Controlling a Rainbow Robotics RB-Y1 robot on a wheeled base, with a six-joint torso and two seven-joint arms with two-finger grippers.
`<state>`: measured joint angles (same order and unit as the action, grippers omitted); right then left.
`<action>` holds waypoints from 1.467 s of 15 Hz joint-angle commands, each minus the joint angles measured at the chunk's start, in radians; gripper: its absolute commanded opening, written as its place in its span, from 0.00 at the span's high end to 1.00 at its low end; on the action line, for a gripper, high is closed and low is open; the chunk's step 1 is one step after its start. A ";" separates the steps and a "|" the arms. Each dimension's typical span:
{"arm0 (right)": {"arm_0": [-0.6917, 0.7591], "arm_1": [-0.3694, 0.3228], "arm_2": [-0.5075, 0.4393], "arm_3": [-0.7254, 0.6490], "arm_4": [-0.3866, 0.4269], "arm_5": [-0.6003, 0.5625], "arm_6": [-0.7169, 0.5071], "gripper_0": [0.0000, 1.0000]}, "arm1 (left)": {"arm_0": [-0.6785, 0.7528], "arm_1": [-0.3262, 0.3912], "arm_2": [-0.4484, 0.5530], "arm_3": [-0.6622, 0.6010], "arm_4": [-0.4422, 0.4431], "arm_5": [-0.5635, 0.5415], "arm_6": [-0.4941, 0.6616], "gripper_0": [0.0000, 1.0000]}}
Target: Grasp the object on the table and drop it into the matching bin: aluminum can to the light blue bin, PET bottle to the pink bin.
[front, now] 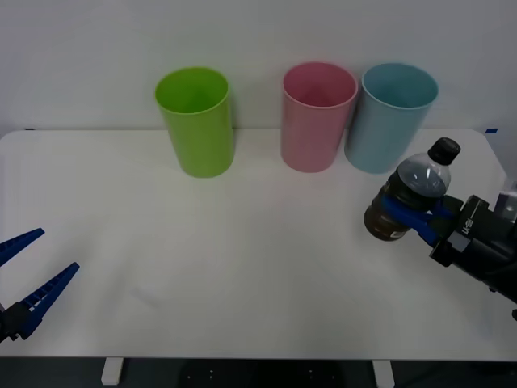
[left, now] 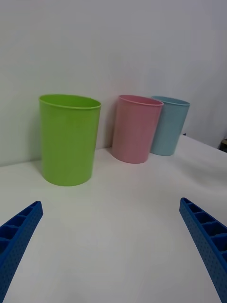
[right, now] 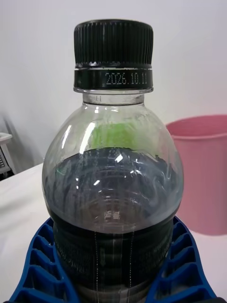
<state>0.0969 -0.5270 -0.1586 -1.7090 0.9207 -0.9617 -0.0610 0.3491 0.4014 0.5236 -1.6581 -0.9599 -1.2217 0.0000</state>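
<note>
My right gripper (front: 412,212) is shut on the PET bottle (front: 408,198), a small clear bottle with a dark label and a black cap, held tilted above the table (front: 242,267) at the right side. In the right wrist view the bottle (right: 113,189) sits between the blue ribbed fingers (right: 38,270). The pink bin (front: 317,115) stands at the back, left of and beyond the bottle, with the light blue bin (front: 390,115) right beside it. My left gripper (front: 28,271) hangs open at the table's front left corner.
A lime green bin (front: 196,121) stands at the back, left of the pink bin (left: 136,128). The three bins line the far edge against a white wall. The table's right edge lies close behind my right arm.
</note>
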 commanded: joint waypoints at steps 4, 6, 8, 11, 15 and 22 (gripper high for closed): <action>-0.152 -0.087 0.013 -0.004 0.009 0.087 -0.065 1.00 | 0.000 0.000 0.000 0.000 0.000 0.000 0.000 0.00; -0.201 -0.126 0.050 -0.003 0.009 0.167 -0.083 1.00 | 0.000 0.000 0.000 0.000 0.000 0.000 0.000 0.00; -0.247 -0.156 0.086 -0.003 0.010 0.242 -0.123 1.00 | 0.000 0.000 0.000 0.000 0.000 0.000 0.000 0.00; -0.315 -0.166 0.096 0.002 0.069 0.285 -0.223 1.00 | 0.000 0.000 0.000 0.000 0.000 0.000 0.000 0.00; -0.431 -0.166 0.116 0.092 0.122 0.287 -0.261 1.00 | 0.000 0.000 0.000 0.000 0.000 0.000 0.000 0.00; -0.704 -0.110 0.188 0.387 0.239 0.288 -0.240 1.00 | 0.000 0.000 0.000 0.000 0.000 0.000 0.000 0.00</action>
<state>-0.5662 -0.6612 0.0303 -1.3679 1.1184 -0.6734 -0.3036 0.3492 0.4014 0.5237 -1.6579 -0.9600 -1.2217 0.0000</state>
